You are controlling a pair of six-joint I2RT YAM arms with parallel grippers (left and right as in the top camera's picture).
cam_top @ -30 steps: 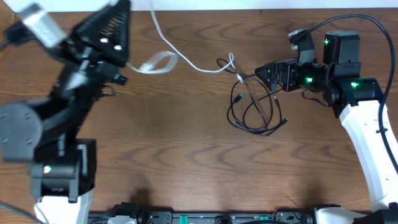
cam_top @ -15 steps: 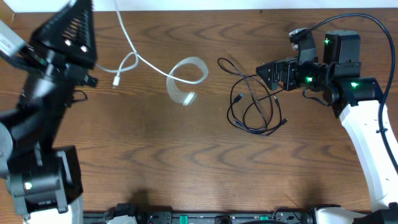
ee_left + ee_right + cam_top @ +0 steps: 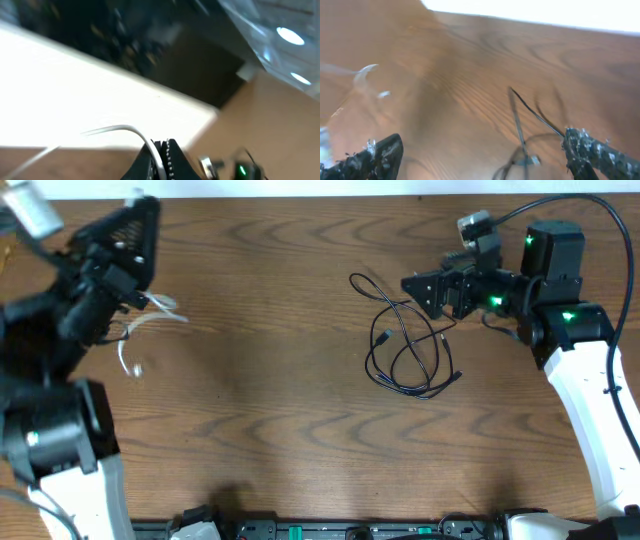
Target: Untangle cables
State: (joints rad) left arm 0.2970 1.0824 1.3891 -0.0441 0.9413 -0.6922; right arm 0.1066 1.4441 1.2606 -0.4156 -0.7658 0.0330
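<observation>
While left tool (image 3: 160, 146) pinches white cable (image 3: 120, 129), right tool (image 3: 482, 142) gapes wide.

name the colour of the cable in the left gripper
White; the cable shows best in the left wrist view.

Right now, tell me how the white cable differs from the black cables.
The white cable is pinched in the left pincer; the black cables lie ungripped near the open right pincer. The white cable is alone at far left; the black cables loop over each other centre-right. Both are thin.
</observation>
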